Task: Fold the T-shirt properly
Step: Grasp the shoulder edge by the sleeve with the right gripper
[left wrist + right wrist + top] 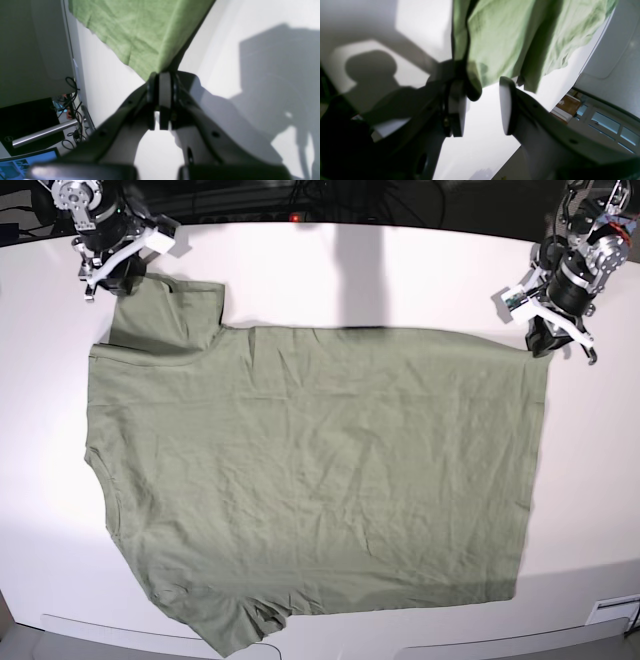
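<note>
1. T-shirt: a plain sage-green short-sleeved one, spread flat and lightly wrinkled over most of the white desk in the base view, with one sleeve at the upper left and the other at the lower left.
2. No brand, label or readable writing shows on the cloth in any view; the fabric is plain green throughout.
3. Left gripper sits at the shirt's upper right corner in the base view. Its wrist view shows the fingers pressed together with a corner of the green cloth pinched between them, and the fabric rises away from the tips.
4. Right gripper is at the upper left sleeve in the base view. Its fingers stand apart with a clear gap between them. A dark-edged fold of the shirt hangs against the left pad, while the other pad is clear of the cloth; it does not look gripped, though the blur makes that hard to judge.
5. Sleeve at the upper left lies folded partly over itself, just below the right gripper.
6. Hem side of the shirt runs down the right of the base view, reaching near the desk's front edge.
7. Beyond the desk edge, the left wrist view shows black cables, a metal bar and part of a blue screen, too blurred to read.
</note>
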`<state>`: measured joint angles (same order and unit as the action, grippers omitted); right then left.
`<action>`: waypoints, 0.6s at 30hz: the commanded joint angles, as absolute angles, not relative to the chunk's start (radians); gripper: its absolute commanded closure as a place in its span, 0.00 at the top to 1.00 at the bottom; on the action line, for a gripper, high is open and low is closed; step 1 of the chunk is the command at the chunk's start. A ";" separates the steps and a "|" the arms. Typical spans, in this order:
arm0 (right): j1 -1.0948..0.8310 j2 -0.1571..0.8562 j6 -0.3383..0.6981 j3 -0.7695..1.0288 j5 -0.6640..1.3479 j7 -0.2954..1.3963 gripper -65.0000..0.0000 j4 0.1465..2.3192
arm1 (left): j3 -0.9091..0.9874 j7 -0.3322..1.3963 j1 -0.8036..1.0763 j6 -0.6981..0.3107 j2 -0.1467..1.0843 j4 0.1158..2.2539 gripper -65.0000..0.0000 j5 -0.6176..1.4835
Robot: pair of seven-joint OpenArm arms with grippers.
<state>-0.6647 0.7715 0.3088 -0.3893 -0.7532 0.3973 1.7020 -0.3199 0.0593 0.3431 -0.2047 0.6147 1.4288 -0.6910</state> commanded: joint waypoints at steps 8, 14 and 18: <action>-0.688 0.723 0.428 -0.420 -0.651 0.331 0.14 1.672 | -0.350 0.058 0.394 -0.313 0.596 1.403 0.00 -0.673; -0.688 0.726 0.413 -0.420 -0.589 0.485 0.00 1.693 | -0.350 0.064 0.397 -0.313 0.596 1.403 0.00 -0.673; -0.689 0.745 0.367 -0.420 -0.498 0.570 0.00 1.760 | -0.350 0.070 0.400 -0.313 0.599 1.403 0.00 -0.673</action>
<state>-0.6655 0.7425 0.2955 -0.4015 -0.5755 0.5713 1.7653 -0.3199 0.0628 0.3439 -0.2047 0.6151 1.4288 -0.6888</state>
